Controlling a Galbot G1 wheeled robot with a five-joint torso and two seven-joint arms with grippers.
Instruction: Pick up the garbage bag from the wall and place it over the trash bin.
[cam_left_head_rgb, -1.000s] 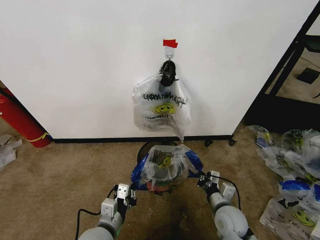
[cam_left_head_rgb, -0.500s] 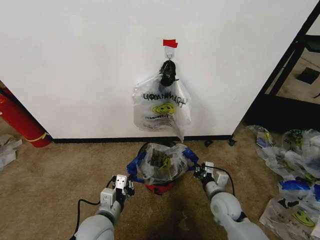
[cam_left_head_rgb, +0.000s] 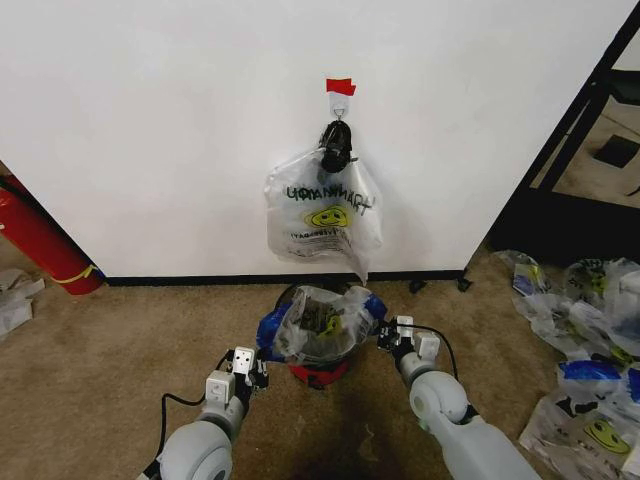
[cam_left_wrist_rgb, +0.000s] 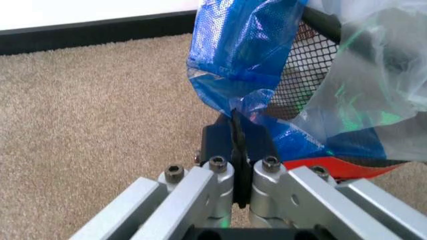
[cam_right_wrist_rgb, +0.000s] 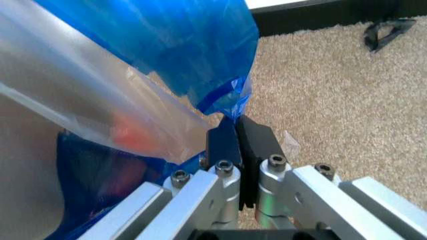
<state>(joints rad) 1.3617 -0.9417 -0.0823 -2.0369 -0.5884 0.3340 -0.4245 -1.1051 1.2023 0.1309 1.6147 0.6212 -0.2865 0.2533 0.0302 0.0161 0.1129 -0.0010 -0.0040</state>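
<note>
Arms reach forward and low over the carpet (cam_left_head_rgb: 120, 340), one on each side of the trash bin (cam_left_head_rgb: 322, 372); left gripper (cam_left_head_rgb: 258, 372) has its fingers (cam_left_wrist_rgb: 235, 132) clamped on a blue edge of the garbage bag (cam_left_head_rgb: 320, 322); right gripper (cam_left_head_rgb: 385, 340) pinches the opposite blue edge; bag sits draped over the bin's mouth, below the wall (cam_left_head_rgb: 150, 120); a second bag (cam_left_head_rgb: 322, 215) hangs from the hook (cam_left_head_rgb: 339, 100).

Head high; wrists close on garbage bag (cam_left_head_rgb: 322, 325)
</note>
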